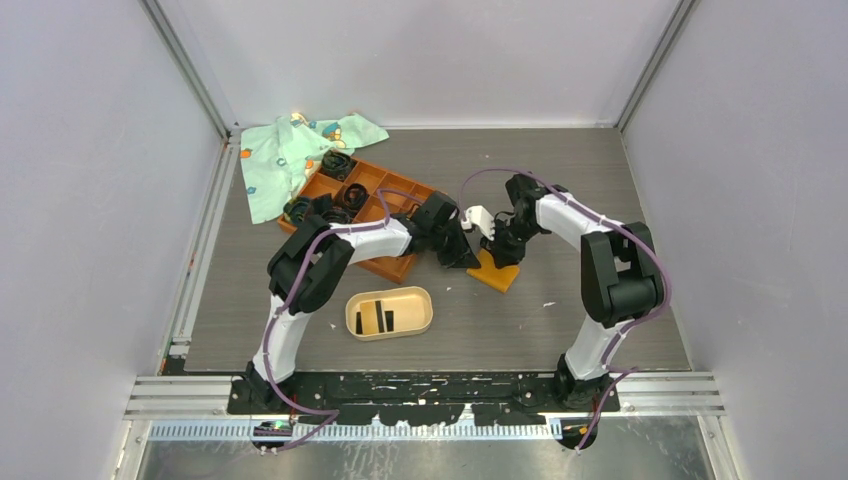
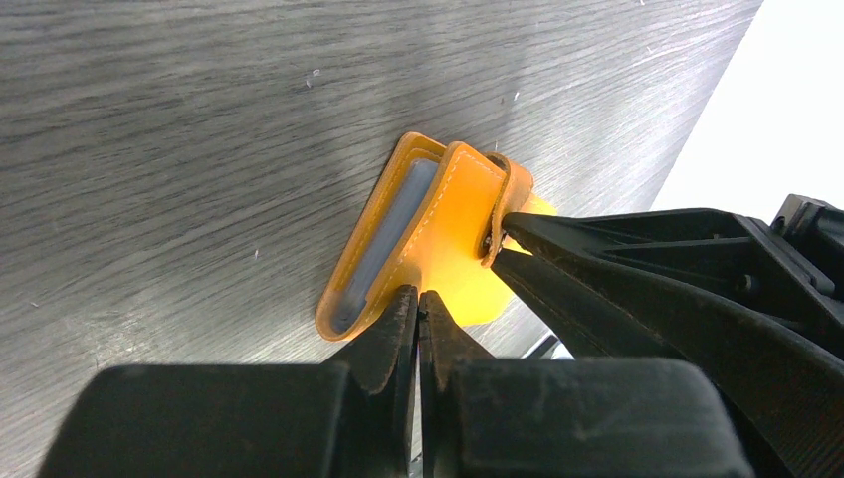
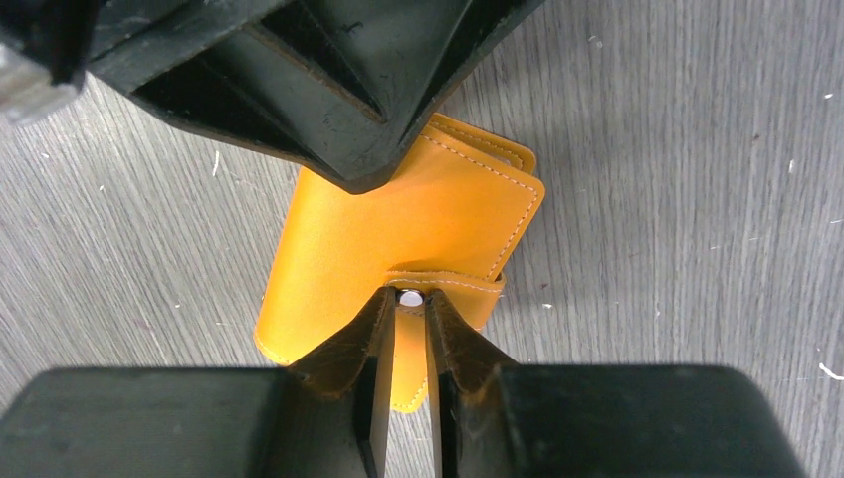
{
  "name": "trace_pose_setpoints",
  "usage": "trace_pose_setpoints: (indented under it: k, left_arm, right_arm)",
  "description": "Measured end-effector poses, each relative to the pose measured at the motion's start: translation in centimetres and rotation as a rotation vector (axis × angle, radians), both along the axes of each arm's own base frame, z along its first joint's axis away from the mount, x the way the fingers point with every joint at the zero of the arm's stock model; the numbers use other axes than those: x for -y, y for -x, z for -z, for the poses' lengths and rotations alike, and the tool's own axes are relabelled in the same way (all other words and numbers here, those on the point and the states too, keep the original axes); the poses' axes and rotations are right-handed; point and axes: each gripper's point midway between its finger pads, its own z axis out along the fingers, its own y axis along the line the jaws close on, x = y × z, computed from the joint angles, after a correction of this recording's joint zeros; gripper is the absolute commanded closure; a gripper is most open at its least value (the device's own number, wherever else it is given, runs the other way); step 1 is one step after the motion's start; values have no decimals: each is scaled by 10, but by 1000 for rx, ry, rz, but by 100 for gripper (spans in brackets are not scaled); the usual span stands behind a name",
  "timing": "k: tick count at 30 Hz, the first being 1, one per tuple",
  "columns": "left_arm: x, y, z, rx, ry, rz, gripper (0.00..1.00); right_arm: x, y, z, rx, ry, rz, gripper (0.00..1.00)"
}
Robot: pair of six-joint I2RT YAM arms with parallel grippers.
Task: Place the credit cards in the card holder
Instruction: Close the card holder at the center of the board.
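The beige oval tray lies at the front of the table, with dark credit cards [image 1: 378,318] standing in it. Behind it to the right, both grippers meet at a folded orange wallet [image 1: 497,272]. The right gripper [image 3: 408,304] is shut on the wallet's [image 3: 398,239] snap strap, its fingertips either side of the silver snap. The left gripper [image 2: 418,297] is shut, its tips pressed against the lower edge of the wallet's cover [image 2: 438,219]. I see nothing between those tips. The wallet gapes slightly and shows a blue-grey lining; no card shows in it.
A large orange grid tray [image 1: 385,262] holding black coiled bands sits at the back left, under the left arm. A pale green patterned cloth [image 1: 285,155] lies behind it. Small white scraps dot the table near the wallet.
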Motion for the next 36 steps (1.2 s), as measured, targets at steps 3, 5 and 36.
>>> trace_pose_setpoints:
  k: [3,5,36]
  left_arm:
    - [0,0,0,0,1,0,97]
    - [0,0,0,0,1,0,97]
    - [-14,1,5,-42,13,-6,97]
  right_arm:
    - [0,0,0,-7,19,0,79]
    - [0,0,1,-12,33,-3,79]
    - [-2,1,5,-51,179,22,82]
